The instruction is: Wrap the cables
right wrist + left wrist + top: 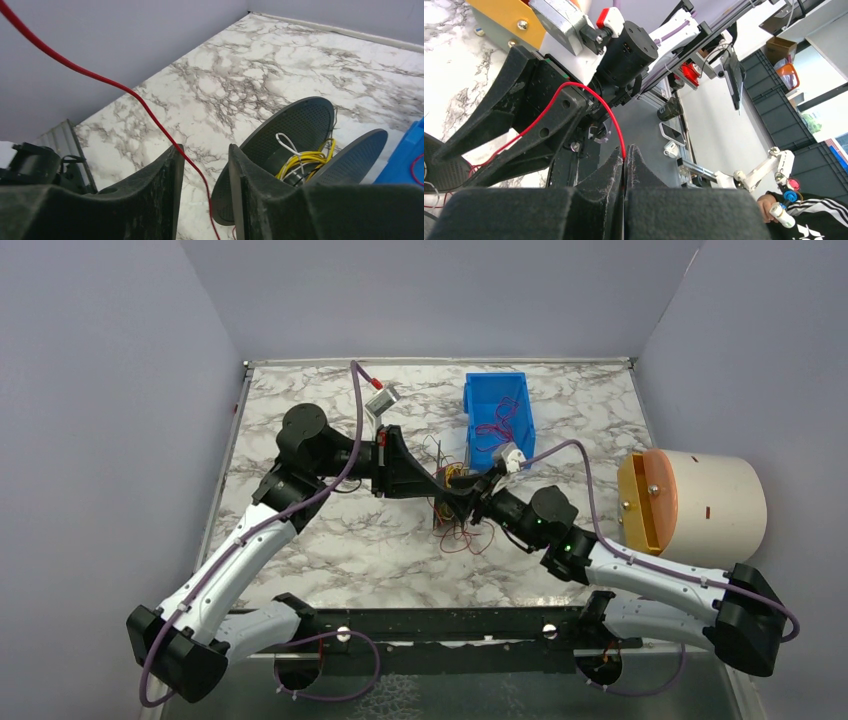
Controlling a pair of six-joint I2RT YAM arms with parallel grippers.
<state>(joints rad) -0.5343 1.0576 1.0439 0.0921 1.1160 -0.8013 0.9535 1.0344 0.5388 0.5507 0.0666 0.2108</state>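
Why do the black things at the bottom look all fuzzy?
Left wrist view: the black jaws sit right at the lens, so they go soft; the room behind is glary bright. Right wrist view: jaws soft too, marble table sharp. Top view: even light, faint shadows.

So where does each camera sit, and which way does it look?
Top external: fixed above and behind the arms, looking down on the table; the left arm and right arm both show.
Left wrist: on the left arm, looking along the shut left end effector, which pinches a red wire, toward the right arm and the room beyond.
Right wrist: on the right arm, looking past the open right end effector down at the table and a spool.
Shared: both wrist views show the red wire.
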